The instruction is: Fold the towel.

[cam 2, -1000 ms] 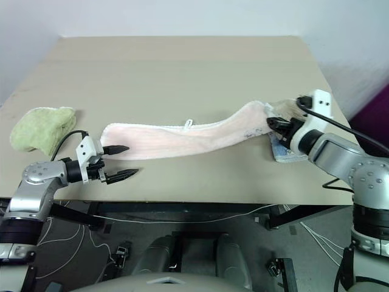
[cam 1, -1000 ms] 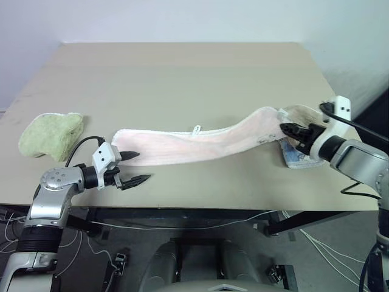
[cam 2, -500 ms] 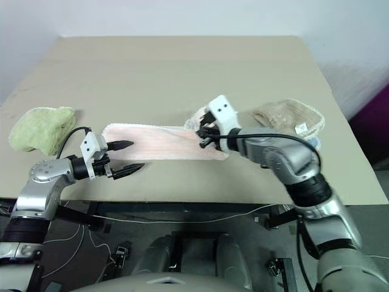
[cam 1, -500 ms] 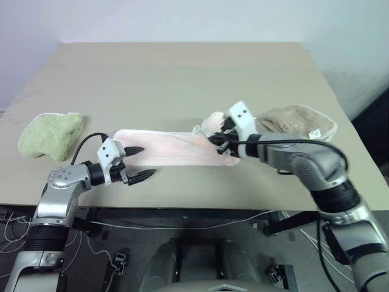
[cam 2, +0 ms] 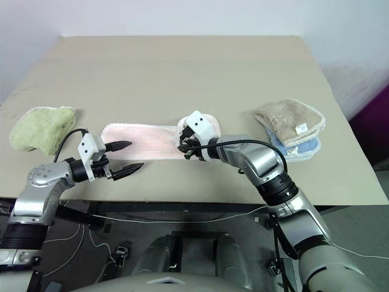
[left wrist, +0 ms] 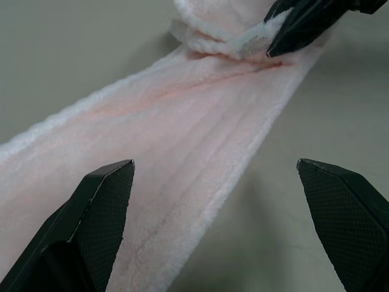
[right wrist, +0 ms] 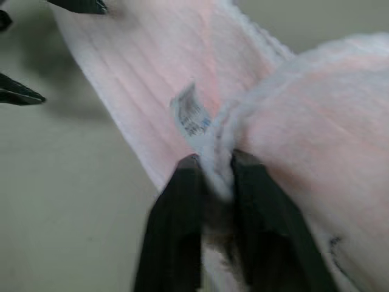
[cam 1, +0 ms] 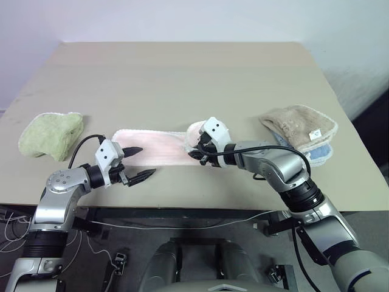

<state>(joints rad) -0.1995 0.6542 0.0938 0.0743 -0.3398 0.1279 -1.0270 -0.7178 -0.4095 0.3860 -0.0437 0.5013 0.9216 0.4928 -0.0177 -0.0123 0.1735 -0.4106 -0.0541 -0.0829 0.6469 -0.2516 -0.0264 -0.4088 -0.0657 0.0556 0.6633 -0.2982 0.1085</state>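
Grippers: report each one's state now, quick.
Left gripper: open, holding nothing, at the towel's end.
Right gripper: shut on the towel's folded-over edge.

Green towel (cam 1: 51,134) (beige one (cam 1: 298,123) opposite)

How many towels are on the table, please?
4. A green towel lies at the table's left edge, the pink towel in front between the grippers, and a beige towel on the right lies over a blue one. Others may be hidden underneath.

Lab: bare table (cam 1: 182,73), cables (cam 1: 182,226) on the floor.
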